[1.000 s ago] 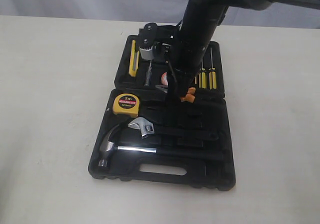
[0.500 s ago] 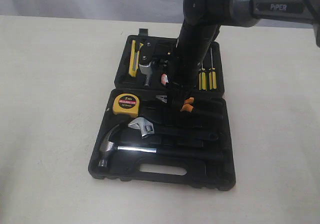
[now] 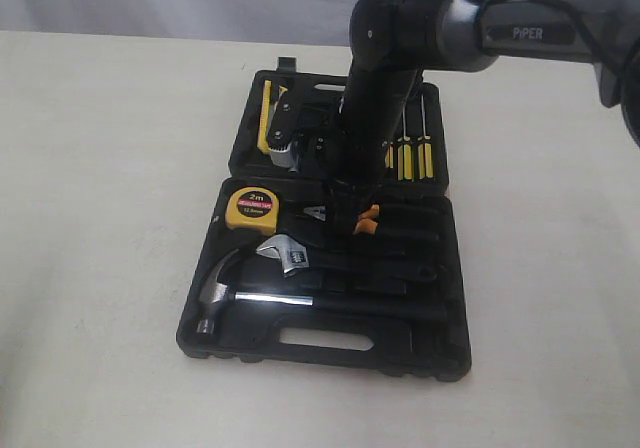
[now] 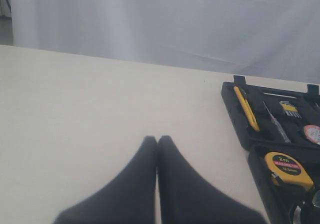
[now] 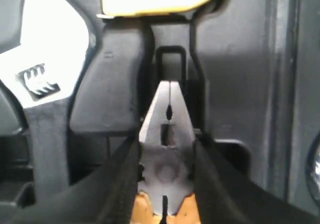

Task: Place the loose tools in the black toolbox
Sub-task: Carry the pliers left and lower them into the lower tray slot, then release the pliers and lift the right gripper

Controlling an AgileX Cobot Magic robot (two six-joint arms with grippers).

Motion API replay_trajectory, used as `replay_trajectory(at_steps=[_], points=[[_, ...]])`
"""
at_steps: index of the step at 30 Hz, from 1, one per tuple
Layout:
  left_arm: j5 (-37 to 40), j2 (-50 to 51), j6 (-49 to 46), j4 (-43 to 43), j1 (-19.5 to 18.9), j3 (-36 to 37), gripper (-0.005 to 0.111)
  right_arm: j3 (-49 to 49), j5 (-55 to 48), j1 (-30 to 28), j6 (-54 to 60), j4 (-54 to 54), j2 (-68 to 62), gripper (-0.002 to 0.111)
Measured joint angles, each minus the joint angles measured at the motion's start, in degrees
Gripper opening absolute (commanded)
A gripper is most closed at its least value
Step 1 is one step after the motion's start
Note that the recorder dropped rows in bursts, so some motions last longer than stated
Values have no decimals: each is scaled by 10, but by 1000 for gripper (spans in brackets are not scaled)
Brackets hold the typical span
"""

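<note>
The black toolbox (image 3: 330, 353) lies open on the table. My right gripper (image 3: 342, 196) is shut on the pliers (image 3: 318, 214), its fingers (image 5: 120, 179) squeezing the steel head (image 5: 167, 149) while the orange handles (image 3: 367, 218) trail behind. The pliers hang low over a recess just right of the yellow tape measure (image 3: 252, 208). The utility knife (image 3: 265, 113) rests in the far half. The tape roll (image 4: 312, 133) shows in the left wrist view. Well left of the toolbox (image 4: 235, 119), my left gripper (image 4: 157, 141) is shut and empty over bare table.
A claw hammer (image 3: 225, 293) and an adjustable wrench (image 3: 290, 255) lie in the near half of the case. Yellow-handled screwdrivers (image 3: 410, 153) stand in the far half beside my right arm. Pale table surrounds the case on all sides.
My right gripper has come down and forward with the pliers, from above the hinge to just over the near half's recess. The left gripper has not visibly moved.
</note>
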State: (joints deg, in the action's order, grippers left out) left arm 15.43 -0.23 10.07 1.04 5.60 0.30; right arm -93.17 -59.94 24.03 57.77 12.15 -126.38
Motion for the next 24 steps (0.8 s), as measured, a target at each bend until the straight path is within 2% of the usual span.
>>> replay_trajectory(at_steps=[2, 4, 18, 24], points=[[0, 0, 0, 0, 0, 0, 0, 0, 0, 0, 0, 0, 0, 58], [0, 0, 0, 0, 0, 0, 0, 0, 0, 0, 0, 1, 0, 65], [0, 0, 0, 0, 0, 0, 0, 0, -6, 0, -8, 1, 1, 65], [0, 0, 0, 0, 0, 0, 0, 0, -27, 0, -24, 0, 52, 65]])
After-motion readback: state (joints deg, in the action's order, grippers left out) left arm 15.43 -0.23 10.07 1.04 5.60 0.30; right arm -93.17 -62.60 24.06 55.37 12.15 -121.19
